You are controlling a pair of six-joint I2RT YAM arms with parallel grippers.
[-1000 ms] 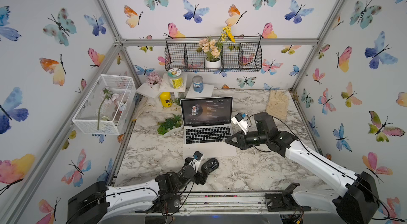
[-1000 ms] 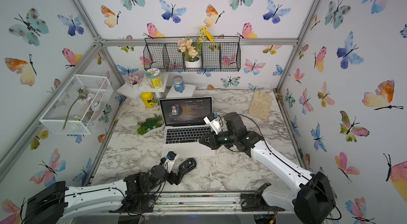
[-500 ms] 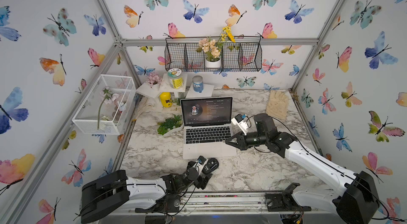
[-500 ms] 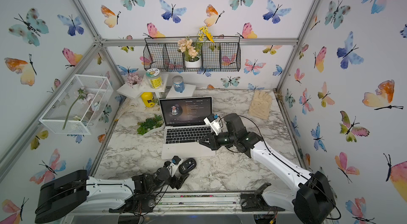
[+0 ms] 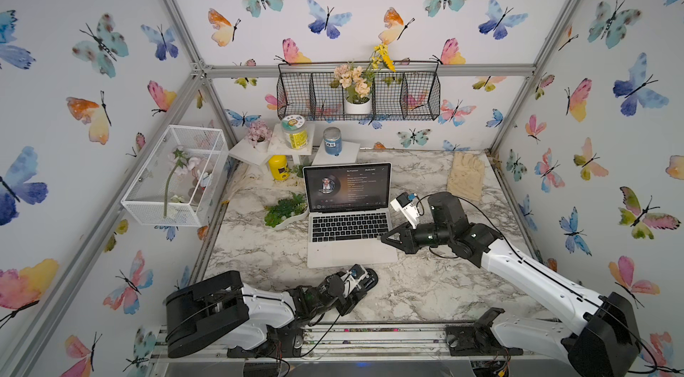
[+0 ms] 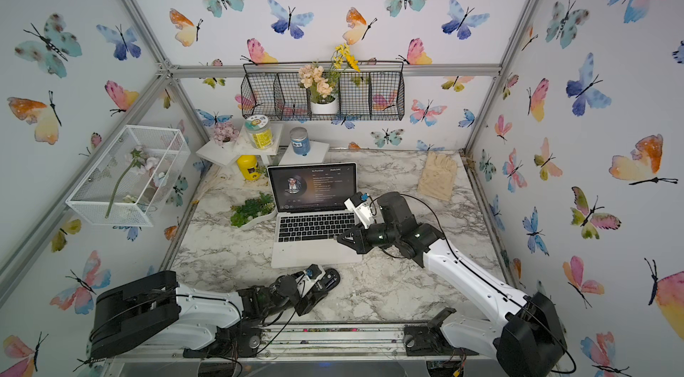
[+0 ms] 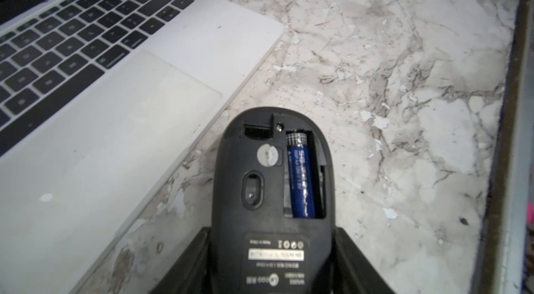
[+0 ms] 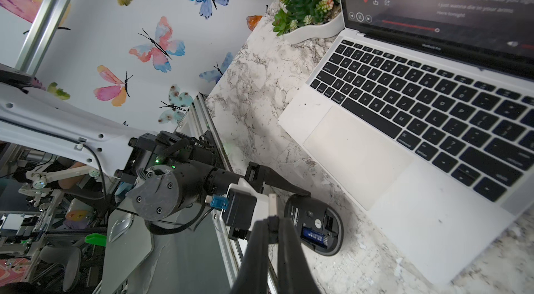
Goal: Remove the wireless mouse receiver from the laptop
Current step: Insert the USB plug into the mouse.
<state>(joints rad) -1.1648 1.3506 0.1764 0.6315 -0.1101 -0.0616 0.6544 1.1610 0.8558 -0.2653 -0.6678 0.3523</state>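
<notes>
Gripping upturned mouse (image 7: 231,220) sides: left claw (image 7: 273,237) | right claw (image 5: 386,239) closed at laptop (image 5: 348,253) edge, contents unclear

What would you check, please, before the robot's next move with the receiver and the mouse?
1. The right fingers are shut: ok.
2. The wireless mouse receiver sits between them: cannot tell, it is too small to make out.
3. The receiver is out of the laptop: cannot tell, no port on its right edge shows.
4. The mouse lies bottom up with the bay of the battery open: ok.
5. The left fingers lie against both sides of the mouse: ok.
</notes>
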